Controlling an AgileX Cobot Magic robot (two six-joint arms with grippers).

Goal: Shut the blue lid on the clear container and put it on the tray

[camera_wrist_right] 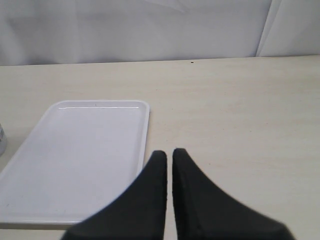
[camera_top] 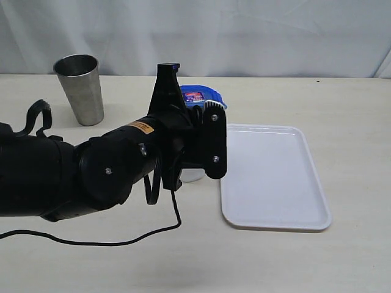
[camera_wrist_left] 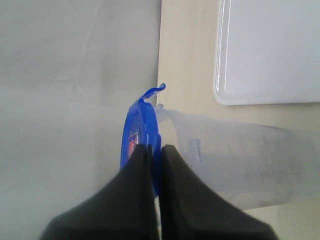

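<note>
Jaws of the left gripper (camera_wrist_left: 157, 148) are squeezed together right at the rim of the blue lid (camera_wrist_left: 136, 125), which sits atop the clear container (camera_wrist_left: 235, 160), one flap sticking out! The container stands on the counter (camera_top: 305, 262) just beside the tray (camera_top: 275, 183), not on it. Right gripper (camera_wrist_right: 169, 152) hangs near the tray's edge, jaws closed on nothing. Steel cup (camera_top: 80, 88) stands well away from the tray.
</note>
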